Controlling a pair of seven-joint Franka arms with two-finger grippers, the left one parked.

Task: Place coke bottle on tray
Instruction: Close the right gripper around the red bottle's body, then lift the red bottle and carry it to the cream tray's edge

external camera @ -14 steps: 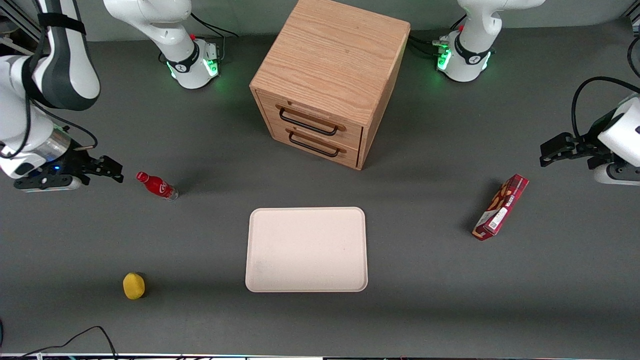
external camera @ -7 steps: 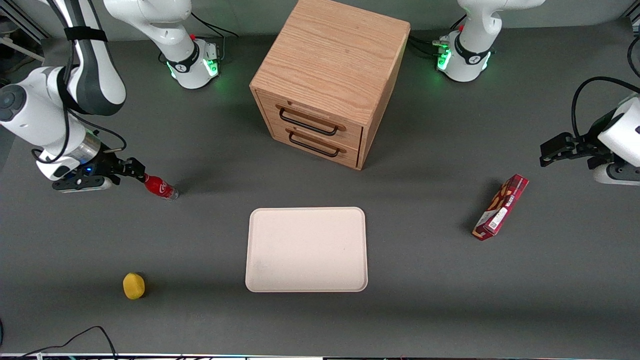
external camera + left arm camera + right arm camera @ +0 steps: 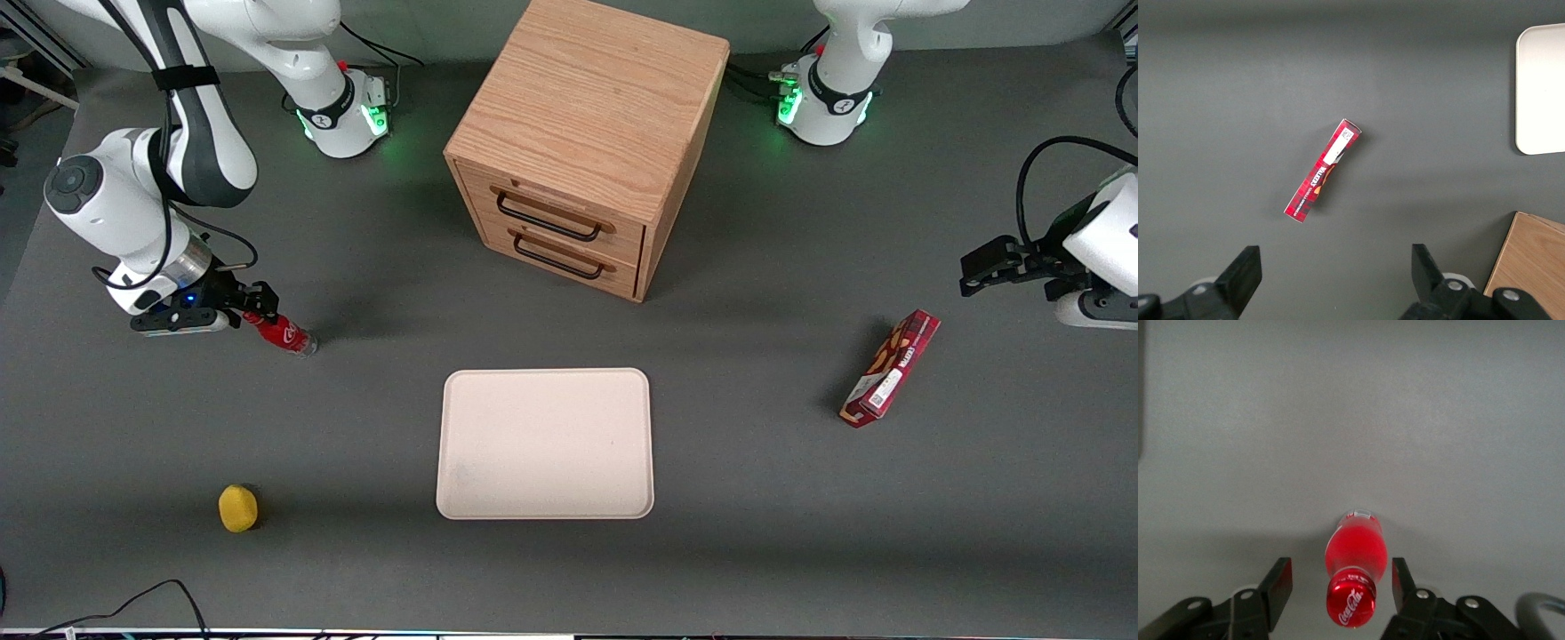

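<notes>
Gripper (image 3: 1337,587) open, fingers straddling the cap end of the coke bottle (image 3: 283,332), no contact visible. Bottle stands on the table, cap toward the wrist camera, clear base down. Tray (image 3: 545,443) well apart toward the parked arm's end, nearer the front camera; lemon (image 3: 237,508) also nearer it. Path to the tray unobstructed.

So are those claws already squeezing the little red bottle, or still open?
Open. In the right wrist view the gripper has one finger on each side of the coke bottle, with a gap showing between each finger and the bottle.
</notes>
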